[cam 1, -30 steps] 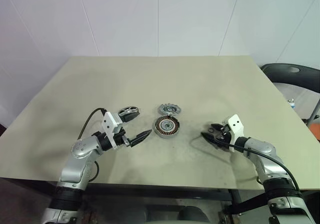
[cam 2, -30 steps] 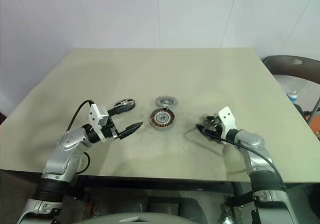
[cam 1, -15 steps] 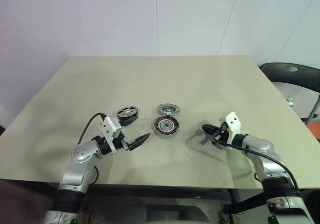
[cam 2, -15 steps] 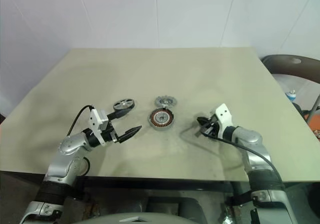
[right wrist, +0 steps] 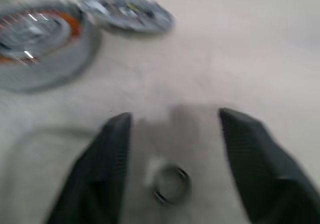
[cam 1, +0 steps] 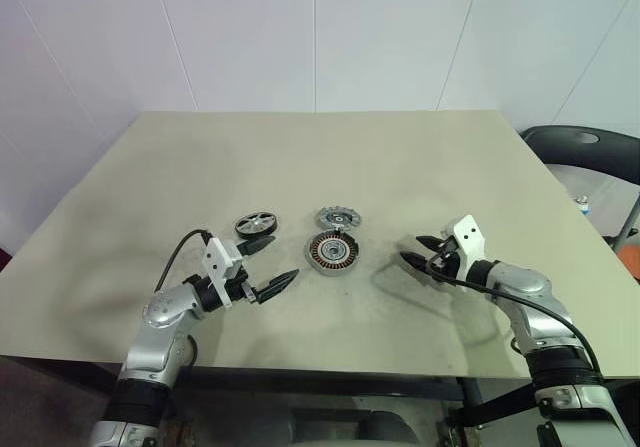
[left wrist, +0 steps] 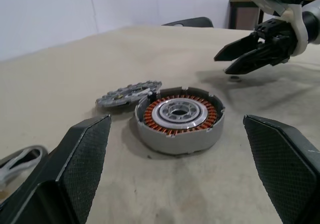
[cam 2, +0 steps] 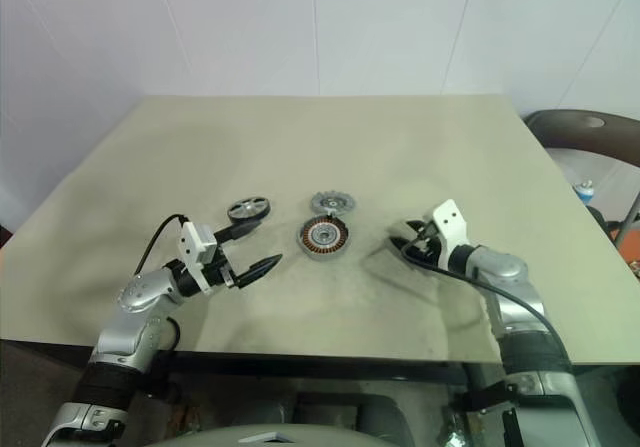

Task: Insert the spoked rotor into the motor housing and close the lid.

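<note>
The motor housing sits flat near the middle of the tan table, with its ring of copper wire facing up around a shiny silver middle. The lid lies just behind the housing, very close to it. From the left wrist view its edge seems to lean on the housing's rim, but I cannot be sure they touch. The spoked rotor lies flat on the table to the left of the housing and a little behind it, apart from both other parts. Nothing is inside the housing, and the lid is off.

The left gripper is low over the table to the left of the housing, in front of the rotor. Its two black fingers are spread wide and hold nothing. They point across at the housing.

The right gripper is on the other side of the housing, well apart from it, with its tips pointing back toward the housing. Its fingers are apart too, though less wide, and nothing is pinched between them. A small metal ring lies on the table just under that gripper, between the two fingers. The picture there is blurry, so I cannot tell what the ring is.

A dark chair stands past the table's far right corner.
</note>
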Tool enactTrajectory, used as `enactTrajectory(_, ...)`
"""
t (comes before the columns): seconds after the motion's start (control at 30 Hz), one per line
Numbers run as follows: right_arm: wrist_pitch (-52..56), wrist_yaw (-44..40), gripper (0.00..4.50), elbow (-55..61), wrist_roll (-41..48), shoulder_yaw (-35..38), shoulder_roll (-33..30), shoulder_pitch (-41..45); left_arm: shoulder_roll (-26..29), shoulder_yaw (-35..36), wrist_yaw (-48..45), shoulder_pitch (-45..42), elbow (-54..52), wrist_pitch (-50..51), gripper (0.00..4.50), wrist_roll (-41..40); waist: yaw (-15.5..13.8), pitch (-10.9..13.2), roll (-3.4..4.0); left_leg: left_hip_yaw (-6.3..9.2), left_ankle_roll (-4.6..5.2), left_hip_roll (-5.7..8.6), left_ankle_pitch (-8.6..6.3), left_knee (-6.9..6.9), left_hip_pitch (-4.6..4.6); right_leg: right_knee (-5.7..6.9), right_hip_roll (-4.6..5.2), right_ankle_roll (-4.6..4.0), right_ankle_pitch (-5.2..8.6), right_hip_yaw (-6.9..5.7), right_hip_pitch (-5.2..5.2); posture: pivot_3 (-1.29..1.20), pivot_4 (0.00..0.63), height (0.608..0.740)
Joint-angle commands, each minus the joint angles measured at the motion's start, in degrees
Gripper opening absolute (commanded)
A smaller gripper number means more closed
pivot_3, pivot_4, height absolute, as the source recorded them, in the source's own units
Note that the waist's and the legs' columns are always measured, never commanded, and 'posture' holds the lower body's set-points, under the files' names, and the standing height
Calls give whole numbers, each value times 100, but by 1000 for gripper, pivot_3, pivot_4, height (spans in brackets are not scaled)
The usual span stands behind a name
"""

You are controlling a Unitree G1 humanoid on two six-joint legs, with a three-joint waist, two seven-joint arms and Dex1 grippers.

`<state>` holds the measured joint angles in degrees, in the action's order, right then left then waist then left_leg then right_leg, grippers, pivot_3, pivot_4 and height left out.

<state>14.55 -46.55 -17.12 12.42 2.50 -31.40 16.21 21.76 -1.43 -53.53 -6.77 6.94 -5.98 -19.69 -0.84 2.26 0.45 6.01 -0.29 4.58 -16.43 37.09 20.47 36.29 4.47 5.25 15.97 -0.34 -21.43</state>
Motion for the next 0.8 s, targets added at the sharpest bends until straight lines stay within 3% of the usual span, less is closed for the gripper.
enactTrajectory(0.03, 24, -85, 2998, -51, -72, -3, -157, 108, -8, 48, 2, -18, -75, -131, 4500, 0, 0, 0, 0, 0, 0, 0, 0, 0, 0, 0, 0, 0, 0, 0, 0, 0, 0, 740)
enactTrajectory(0.5, 69, -87, 2998, -8, -441, -277, -251, 64, 74, 86, 143, -108, -458, 215, 4500, -55, 1, -2, -1, -1, 0, 0, 0, 2, -3, 0, 0, 0, 0, 1, 3, 0, 0, 740)
enactTrajectory(0.8, 1027, -584, 2998, 303, 38, -362, -160, -198, 184, 124, 404, -198, -1047, 768, 4500, -86, 7, -6, -7, -1, 0, -3, 0, 0, -2, 0, -1, 0, 0, 1, 2, 0, 0, 740)
